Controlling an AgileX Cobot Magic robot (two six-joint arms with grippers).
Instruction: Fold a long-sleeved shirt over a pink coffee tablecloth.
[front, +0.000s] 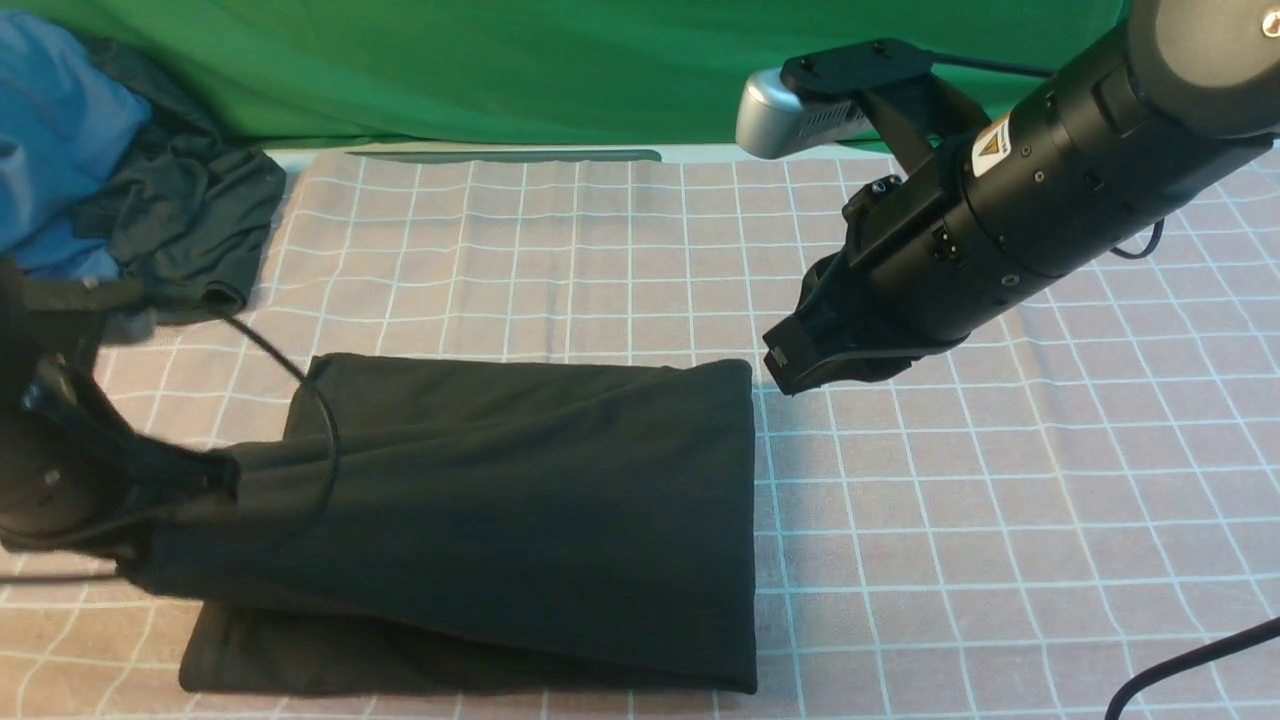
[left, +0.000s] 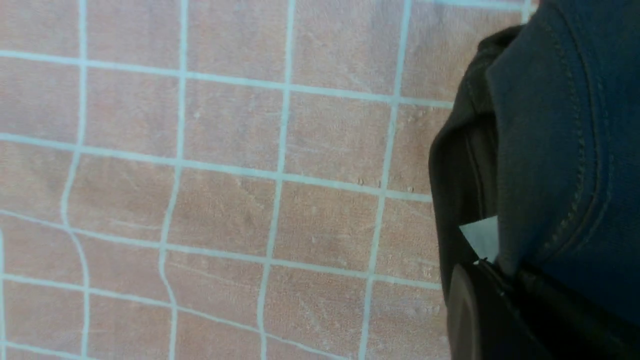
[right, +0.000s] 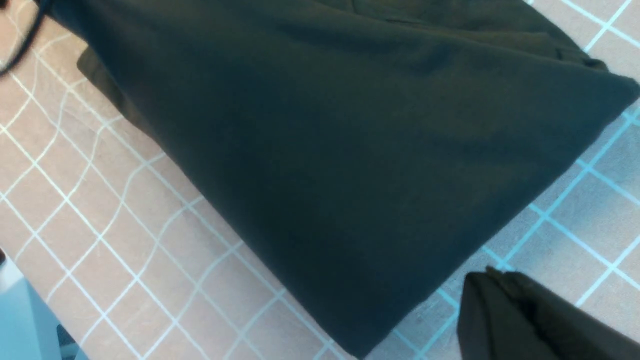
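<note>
Left hand (front: 215, 478) pinches folded long-sleeved shirt (front: 520, 500) on pink tablecloth (front: 1000, 520).

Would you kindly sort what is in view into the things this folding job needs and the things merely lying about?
Part of the job:
- large black cotton long-sleeved shirt, partly folded
- wide dusty-pink tablecloth with white grid beneath it
- left gripper, shut on the shirt's edge
- right gripper, shut, holding nothing

Just lying about:
- small dark grey-black garment
- blue cloth bunched with it
- plain green backdrop cloth
</note>
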